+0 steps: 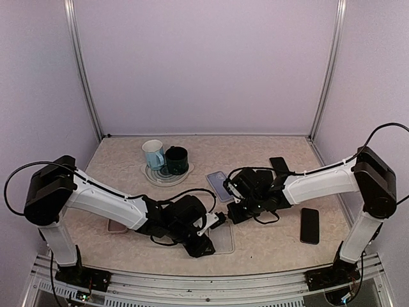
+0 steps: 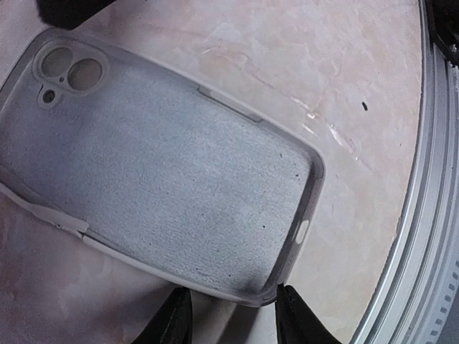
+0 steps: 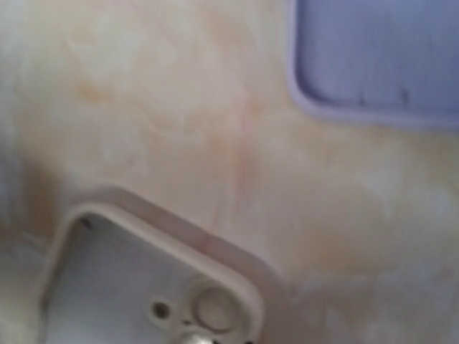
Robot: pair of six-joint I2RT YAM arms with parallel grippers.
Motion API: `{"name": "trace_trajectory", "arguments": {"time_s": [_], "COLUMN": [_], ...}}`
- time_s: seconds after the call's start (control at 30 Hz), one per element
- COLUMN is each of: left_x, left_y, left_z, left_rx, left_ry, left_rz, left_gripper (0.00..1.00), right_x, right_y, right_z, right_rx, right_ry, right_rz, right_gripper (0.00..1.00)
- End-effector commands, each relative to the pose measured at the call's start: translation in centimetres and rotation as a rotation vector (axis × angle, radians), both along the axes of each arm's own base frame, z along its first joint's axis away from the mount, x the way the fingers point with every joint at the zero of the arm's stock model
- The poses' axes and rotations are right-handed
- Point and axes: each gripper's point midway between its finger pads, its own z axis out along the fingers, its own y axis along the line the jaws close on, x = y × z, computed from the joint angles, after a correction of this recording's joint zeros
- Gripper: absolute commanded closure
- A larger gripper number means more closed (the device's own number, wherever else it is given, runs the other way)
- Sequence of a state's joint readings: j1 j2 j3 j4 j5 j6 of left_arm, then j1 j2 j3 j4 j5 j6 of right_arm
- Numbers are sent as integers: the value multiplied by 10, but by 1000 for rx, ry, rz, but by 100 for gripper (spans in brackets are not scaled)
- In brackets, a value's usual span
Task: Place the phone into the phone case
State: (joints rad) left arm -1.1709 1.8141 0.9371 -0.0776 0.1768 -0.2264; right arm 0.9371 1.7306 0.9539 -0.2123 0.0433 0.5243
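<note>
The grey case [image 2: 165, 179] is seen lying open side up on the table [image 1: 268, 243], at the lower centre of the top view, its camera cut-out at the upper left of the left wrist view. The phone [image 1: 309, 225] is laid flat at the lower right of the top view, well apart from the case and touched by nothing.

The left gripper [image 2: 233, 319] is held spread at the case's lower edge. Its two fingers [image 2: 176, 319] stand apart with the rim between them, and nothing is clamped. The right gripper [image 1: 231, 211] is placed just above the case's camera end. It is nearly shut; the right wrist view is blurred.

A lavender case [image 3: 380, 50] is seen near the grey one, towards the centre of the top view. A second phone [image 1: 278, 164] lies further up on the right. Two mugs [image 1: 153, 153] are set on a plate [image 1: 150, 176] at the upper left. A pink case [image 1: 117, 226] is partly hidden under the left arm.
</note>
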Motion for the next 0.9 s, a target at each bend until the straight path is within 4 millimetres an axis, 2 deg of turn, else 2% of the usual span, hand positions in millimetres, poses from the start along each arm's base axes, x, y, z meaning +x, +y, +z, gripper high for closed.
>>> {"name": "trace_trajectory", "arguments": {"time_s": [0.0, 0.1, 0.2, 0.23, 0.33, 0.43, 0.47, 0.57, 0.67, 0.77, 0.87], "left_x": [2, 0, -1, -1, 1, 3, 4, 11, 16, 28, 53], "left_y": [-21, -33, -49, -54, -64, -70, -73, -78, -73, -55, -27], "left_z": [-4, 4, 20, 23, 29, 30, 31, 40, 47, 60, 62], "left_rx": [-33, -80, -155, -168, -191, -206, -214, -242, -263, -292, -244], "left_ry": [-4, 12, 16, 17, 12, 2, -3, -14, -15, -34, -75], "left_rz": [-50, -76, -101, -108, -121, -133, -138, -140, -119, -54, 71], "left_gripper": [60, 60, 59, 57, 55, 52, 52, 52, 52, 51, 50], "right_x": [16, 34, 62, 69, 92, 112, 118, 137, 152, 161, 165], "right_y": [2, -20, -59, -72, -112, -142, -149, -161, -162, -157, -161], "right_z": [22, 36, 50, 55, 59, 61, 60, 53, 39, 25, 11], "right_rx": [17, 7, -29, -36, -89, -122, -126, -137, -169, -201, -254], "right_ry": [-46, -76, -111, -120, -132, -143, -136, -97, -45, -6, 30], "right_rz": [21, -26, -114, -140, -230, -303, -321, -357, -370, -357, -366], "right_gripper": [91, 90, 84, 79, 51, 10, 2, 1, 1, 1, 1]}}
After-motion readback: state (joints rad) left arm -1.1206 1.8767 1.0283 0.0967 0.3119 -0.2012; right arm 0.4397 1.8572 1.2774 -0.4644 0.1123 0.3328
